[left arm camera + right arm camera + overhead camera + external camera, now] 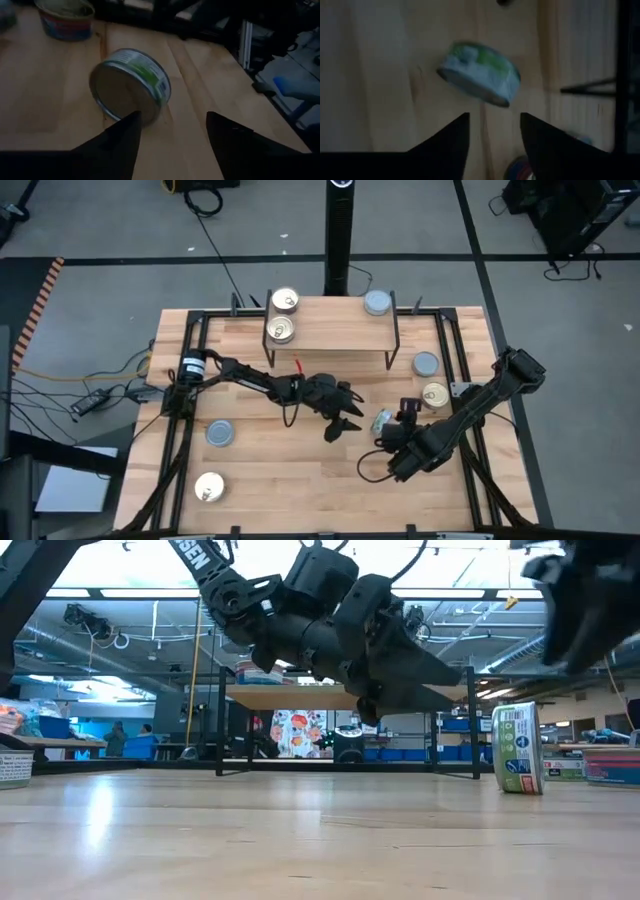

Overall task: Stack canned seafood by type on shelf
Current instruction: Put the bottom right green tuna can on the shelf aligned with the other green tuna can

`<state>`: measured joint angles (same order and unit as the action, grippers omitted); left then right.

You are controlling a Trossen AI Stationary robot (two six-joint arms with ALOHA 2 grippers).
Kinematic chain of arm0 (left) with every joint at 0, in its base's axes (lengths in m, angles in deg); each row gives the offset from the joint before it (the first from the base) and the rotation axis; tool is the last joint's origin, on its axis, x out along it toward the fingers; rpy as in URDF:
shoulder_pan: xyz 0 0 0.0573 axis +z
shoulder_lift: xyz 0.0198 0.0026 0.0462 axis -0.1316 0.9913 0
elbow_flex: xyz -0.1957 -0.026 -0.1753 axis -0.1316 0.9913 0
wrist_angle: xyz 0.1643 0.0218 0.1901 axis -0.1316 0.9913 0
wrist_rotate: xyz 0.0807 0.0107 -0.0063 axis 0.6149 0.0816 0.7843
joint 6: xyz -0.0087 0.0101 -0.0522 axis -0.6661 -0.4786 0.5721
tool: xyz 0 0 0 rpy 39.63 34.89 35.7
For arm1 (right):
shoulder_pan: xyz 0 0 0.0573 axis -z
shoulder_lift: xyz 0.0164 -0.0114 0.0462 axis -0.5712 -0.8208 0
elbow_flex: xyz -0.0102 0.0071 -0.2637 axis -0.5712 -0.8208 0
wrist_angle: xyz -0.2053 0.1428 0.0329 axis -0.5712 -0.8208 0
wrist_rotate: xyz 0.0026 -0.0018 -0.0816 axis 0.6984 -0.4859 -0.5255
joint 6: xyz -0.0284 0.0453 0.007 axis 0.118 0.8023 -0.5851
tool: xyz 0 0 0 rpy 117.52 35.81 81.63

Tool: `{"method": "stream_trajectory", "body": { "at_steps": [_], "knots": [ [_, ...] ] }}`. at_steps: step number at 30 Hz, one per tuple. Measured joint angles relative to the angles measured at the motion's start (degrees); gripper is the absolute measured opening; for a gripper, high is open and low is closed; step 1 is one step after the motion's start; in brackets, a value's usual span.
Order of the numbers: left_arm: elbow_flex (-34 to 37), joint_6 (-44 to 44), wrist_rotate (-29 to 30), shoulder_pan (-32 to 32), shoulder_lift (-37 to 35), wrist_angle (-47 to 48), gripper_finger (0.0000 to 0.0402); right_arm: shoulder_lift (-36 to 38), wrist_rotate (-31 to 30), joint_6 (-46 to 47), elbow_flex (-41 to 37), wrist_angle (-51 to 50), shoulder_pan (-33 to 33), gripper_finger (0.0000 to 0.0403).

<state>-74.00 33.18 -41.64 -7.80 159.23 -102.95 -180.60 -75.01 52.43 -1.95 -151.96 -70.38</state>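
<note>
Green-label tin [381,419]: stood on edge on the table, between both grippers.
Left gripper [347,423]: released, nothing held.
Right gripper [398,423]: spread, empty.

This is a robotics lab or workshop. The wooden table [300,480] stands on a grey floor [100,220] with loose cables [205,200] at the upper left of the high view. The low view shows ceiling pipes [90,640], blue bins [400,753] and work benches [40,740] behind.

Green-and-white labelled tin [517,748] — light-wood shelf [335,327]
</note>
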Motion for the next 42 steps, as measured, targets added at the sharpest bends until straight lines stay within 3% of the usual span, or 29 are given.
{"method": "stream_trajectory", "body": {
  "at_steps": [8,19,30,42],
  "knots": [
    [13.25,0.37,0.96,2.19,-0.02,-28.72,0.0167,-0.04,6.21,-18.76,1.82,3.23,7.68,0.0268],
    [25.99,0.03,1.04,3.33,-0.02,-46.60,0.0143,-0.07,15.31,-43.05,1.82,5.79,16.17,0.0280],
    [29.28,-1.14,0.83,3.59,-0.02,-51.36,0.0142,-0.67,21.07,-50.22,1.77,10.17,18.92,0.0276],
    [29.23,-1.32,-1.51,3.57,-0.02,-51.28,0.0142,-6.39,21.13,-56.14,1.77,9.12,18.92,0.0275]
  ]
}}
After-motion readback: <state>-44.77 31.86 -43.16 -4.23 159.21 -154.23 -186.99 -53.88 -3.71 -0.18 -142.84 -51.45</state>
